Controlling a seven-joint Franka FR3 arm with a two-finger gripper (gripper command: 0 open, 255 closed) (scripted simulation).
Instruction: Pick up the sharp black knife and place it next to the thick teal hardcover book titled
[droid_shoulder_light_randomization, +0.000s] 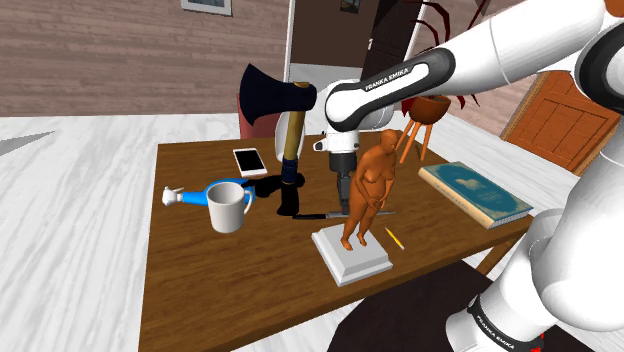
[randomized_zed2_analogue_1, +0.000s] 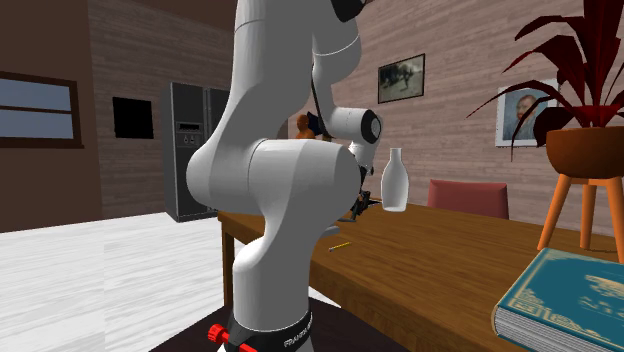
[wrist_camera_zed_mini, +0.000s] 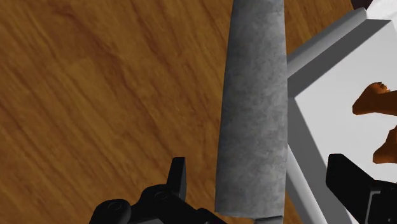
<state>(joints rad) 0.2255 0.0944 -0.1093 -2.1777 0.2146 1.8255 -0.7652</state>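
The knife (droid_shoulder_light_randomization: 318, 214) lies flat on the wooden table (droid_shoulder_light_randomization: 230, 290), between the axe's foot and the figurine's white base. In the wrist view its grey blade (wrist_camera_zed_mini: 253, 121) runs lengthwise between my two black fingers, which stand apart on either side and touch nothing. My gripper (wrist_camera_zed_mini: 261, 173) is open, low over the blade; from the shoulder it hangs just behind the figurine (droid_shoulder_light_randomization: 346, 203). The thick teal book (droid_shoulder_light_randomization: 474, 191) lies flat near the table's right corner, well away from the knife, and shows close up in the second exterior view (randomized_zed2_analogue_1: 565, 300).
An orange figurine (droid_shoulder_light_randomization: 368, 190) on a white base (droid_shoulder_light_randomization: 350, 255) stands right beside my gripper. A tall axe (droid_shoulder_light_randomization: 280, 120), a phone (droid_shoulder_light_randomization: 250, 161), a white mug (droid_shoulder_light_randomization: 229, 208), a yellow pencil (droid_shoulder_light_randomization: 394, 238) and a potted plant on a stand (droid_shoulder_light_randomization: 428, 112) crowd the table. A white bottle (randomized_zed2_analogue_1: 395, 182) stands farther back.
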